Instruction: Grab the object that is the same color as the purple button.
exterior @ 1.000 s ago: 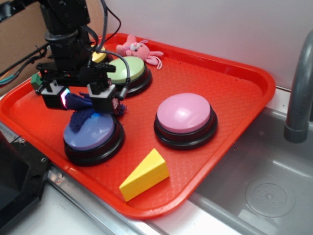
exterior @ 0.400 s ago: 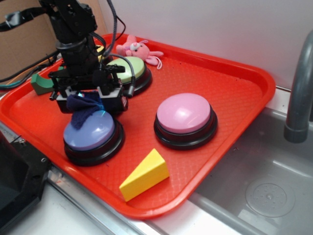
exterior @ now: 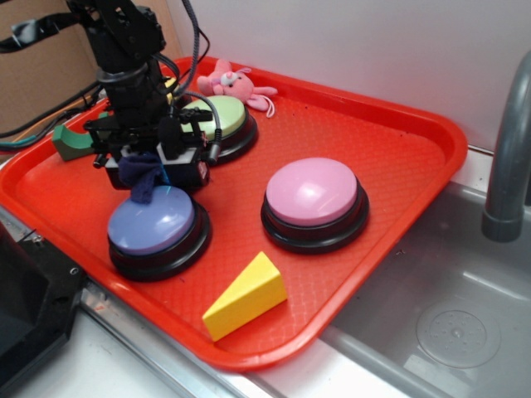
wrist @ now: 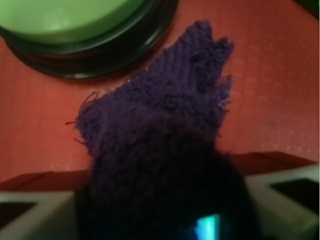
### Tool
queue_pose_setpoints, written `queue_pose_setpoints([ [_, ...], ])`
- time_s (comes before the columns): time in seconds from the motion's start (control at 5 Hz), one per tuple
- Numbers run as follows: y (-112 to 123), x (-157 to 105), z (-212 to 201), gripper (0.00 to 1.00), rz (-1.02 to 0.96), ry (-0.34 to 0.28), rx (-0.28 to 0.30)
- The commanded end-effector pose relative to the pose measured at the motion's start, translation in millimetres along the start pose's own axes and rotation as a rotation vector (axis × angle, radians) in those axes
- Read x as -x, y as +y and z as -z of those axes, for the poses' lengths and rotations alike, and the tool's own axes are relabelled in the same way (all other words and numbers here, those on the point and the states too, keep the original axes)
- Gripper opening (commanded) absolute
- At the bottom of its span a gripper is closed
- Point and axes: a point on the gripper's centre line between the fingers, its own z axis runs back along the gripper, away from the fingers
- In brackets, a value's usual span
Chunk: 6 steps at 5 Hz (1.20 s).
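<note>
The object, a dark purple frayed cloth scrap (exterior: pixel 141 176), hangs pinched in my gripper (exterior: pixel 149 166) with its end on the far edge of the purple button (exterior: pixel 153 225), a periwinkle dome on a black base. The jaws stand shut on the cloth. In the wrist view the object (wrist: pixel 160 135) fills the middle, bunched between the grey fingers (wrist: pixel 35 215) at the bottom, its tip dangling over the red tray (wrist: pixel 280 90).
Red tray (exterior: pixel 398 149) also holds a green button (exterior: pixel 217 118), a pink button (exterior: pixel 314 192), a yellow wedge (exterior: pixel 246 294), a pink plush bunny (exterior: pixel 226 80) and a green block (exterior: pixel 73 143). A sink (exterior: pixel 448 315) and grey faucet (exterior: pixel 506 157) lie right.
The gripper closed its fingers on the cloth; the scrap's end still rests on the purple button's top.
</note>
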Motion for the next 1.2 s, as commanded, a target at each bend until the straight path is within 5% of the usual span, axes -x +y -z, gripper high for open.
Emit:
queue_pose_setpoints([
  [0.0, 0.5, -14.4, -38.2, 0.0, 0.205, -0.072, -0.054],
  [0.2, -6.5, -17.7, -72.5, 0.0, 0.384, -0.102, -0.116],
  [0.6, -26.6, -23.8, -133.8, 0.0, 0.543, -0.206, -0.065],
  [0.8, -31.7, -31.0, -146.0, 0.0, 0.56, -0.202, -0.032],
  [1.0, -31.9, -44.3, -134.7, 0.0, 0.521, -0.149, -0.089],
])
